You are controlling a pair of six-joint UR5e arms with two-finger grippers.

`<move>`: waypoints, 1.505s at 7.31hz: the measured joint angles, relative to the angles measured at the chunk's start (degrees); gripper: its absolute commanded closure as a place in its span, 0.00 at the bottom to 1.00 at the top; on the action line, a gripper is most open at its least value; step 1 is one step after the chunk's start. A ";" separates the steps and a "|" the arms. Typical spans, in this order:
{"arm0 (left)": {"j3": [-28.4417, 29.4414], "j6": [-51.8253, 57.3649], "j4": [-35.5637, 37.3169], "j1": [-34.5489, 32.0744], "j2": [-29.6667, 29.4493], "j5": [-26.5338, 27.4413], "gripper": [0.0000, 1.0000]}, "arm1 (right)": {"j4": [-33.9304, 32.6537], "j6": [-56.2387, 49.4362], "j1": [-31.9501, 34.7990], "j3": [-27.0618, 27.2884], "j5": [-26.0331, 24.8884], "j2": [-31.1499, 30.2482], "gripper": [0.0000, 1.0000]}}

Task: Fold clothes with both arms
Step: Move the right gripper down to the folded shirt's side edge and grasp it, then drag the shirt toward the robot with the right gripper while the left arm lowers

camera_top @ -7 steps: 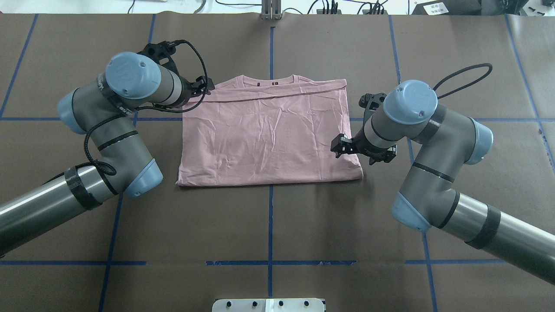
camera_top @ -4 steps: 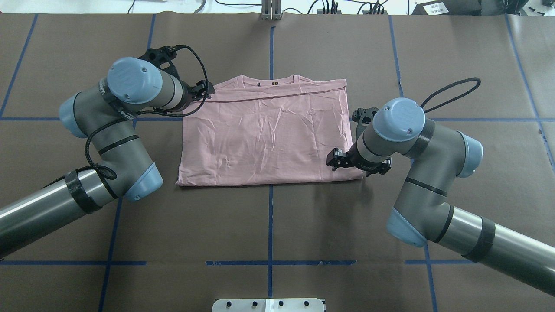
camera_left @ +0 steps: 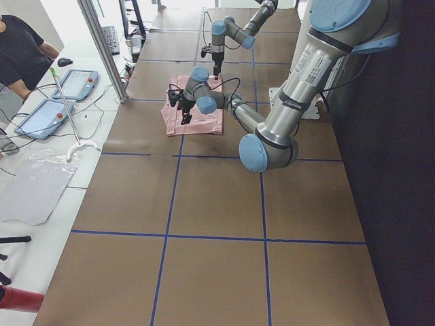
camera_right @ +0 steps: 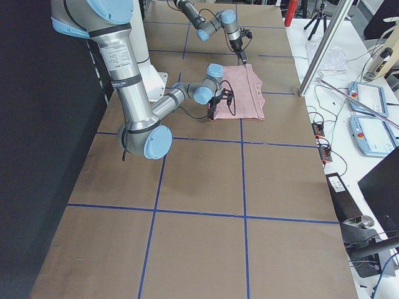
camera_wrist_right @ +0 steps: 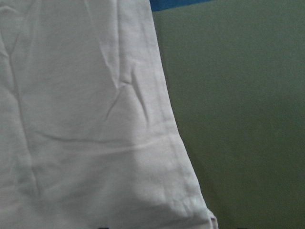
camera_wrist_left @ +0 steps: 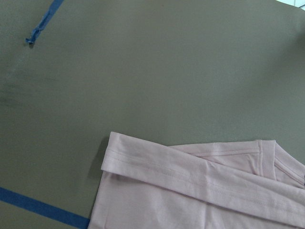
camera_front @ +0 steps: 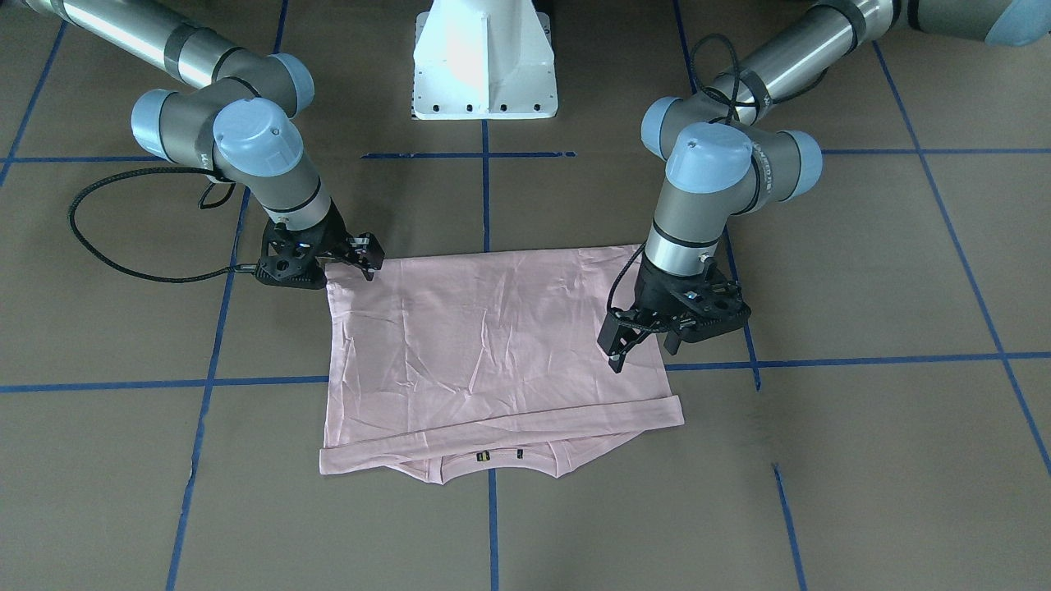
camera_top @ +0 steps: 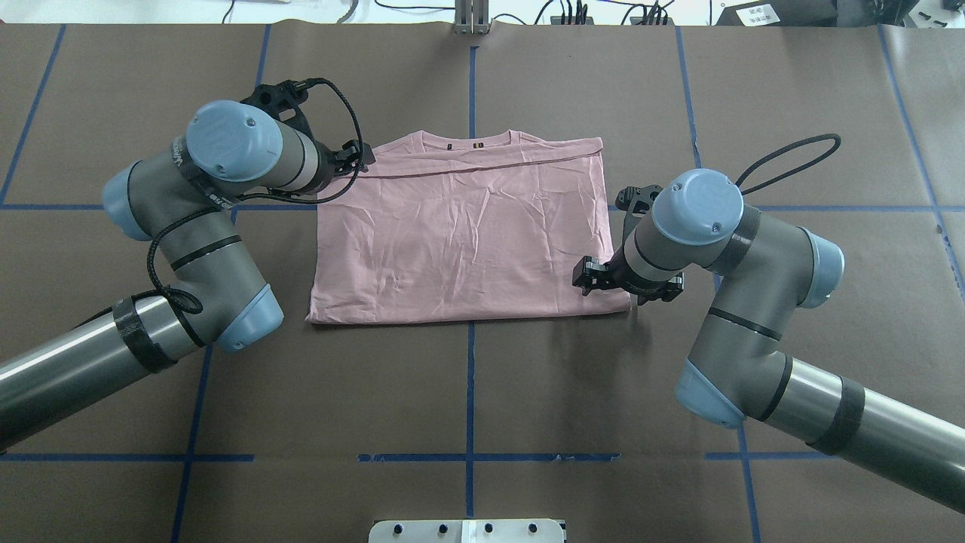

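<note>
Brown blue-taped surface [camera_top: 467, 392] | pale pink wrinkled T-shirt [camera_top: 467, 234] flat mid-surface, collar toward far edge | left fingers [camera_front: 612, 345] open, empty, over collar-side corner | right fingers [camera_front: 367, 254] open, empty, at hem corner | we'd pinch all layers before lifting together

Brown paper-covered table [camera_top: 339, 392] ruled into squares by blue tape lines [camera_top: 470, 392]. Along one long side, white bench [camera_left: 102, 112] carrying two screened pendants [camera_left: 76, 83] and a clear plastic sheet [camera_left: 30, 187]; aluminium post [camera_left: 102, 47] at the bench edge. Person in dark top [camera_left: 20, 47] at its far end. Opposite side dark (nature unclear).
</note>
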 measured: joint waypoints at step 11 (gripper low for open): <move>-0.13 0.01 0.09 0.35 -0.07 0.06 0.00 | -9.05 -0.17 -6.54 14.11 -0.85 -9.16 1.00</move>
